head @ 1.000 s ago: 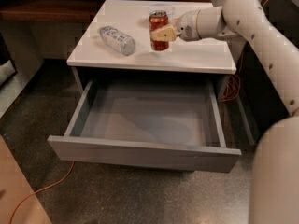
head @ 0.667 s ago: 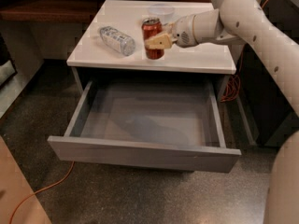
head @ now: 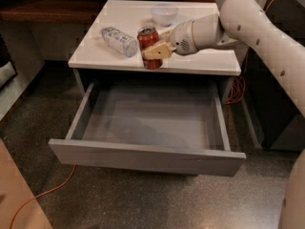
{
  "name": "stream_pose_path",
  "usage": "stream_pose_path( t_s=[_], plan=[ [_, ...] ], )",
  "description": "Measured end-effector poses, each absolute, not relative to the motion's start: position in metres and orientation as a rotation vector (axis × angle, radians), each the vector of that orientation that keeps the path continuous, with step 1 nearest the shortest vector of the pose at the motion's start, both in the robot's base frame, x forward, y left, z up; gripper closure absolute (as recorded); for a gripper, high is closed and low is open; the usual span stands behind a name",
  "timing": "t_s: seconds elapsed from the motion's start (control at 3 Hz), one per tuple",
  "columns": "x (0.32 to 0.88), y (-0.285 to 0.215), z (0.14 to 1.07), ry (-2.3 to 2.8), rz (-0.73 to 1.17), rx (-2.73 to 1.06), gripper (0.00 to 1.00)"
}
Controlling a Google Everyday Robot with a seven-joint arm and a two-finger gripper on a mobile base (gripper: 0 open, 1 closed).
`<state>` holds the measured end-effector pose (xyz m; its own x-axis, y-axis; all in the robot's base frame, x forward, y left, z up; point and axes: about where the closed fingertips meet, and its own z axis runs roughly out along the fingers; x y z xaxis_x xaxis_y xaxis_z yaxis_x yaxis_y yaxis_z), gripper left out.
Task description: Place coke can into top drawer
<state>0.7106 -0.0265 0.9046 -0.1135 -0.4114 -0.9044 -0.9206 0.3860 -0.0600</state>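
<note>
- The gripper (head: 151, 50) has its tan fingers (head: 160, 50) clasped round the coke can (head: 146, 41), hiding its right side; the lettering is unreadable
- The can, red with a silver top, is held upright just above the worktop (head: 109, 61) front edge, behind the open grey top drawer (head: 143, 157)
- A crinkled bottle (head: 119, 41) lies just left

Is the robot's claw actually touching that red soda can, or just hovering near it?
Touching. The camera view shows the gripper closed on the coke can, with one tan finger lying flat across the can's front.
</note>
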Motion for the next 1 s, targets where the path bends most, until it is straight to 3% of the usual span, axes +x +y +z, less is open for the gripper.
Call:
stream_pose_path(
  t_s=[1.0],
  plan=[
    [0.666,-0.010,0.883,1.606,0.820,-1.223,1.00]
  ],
)
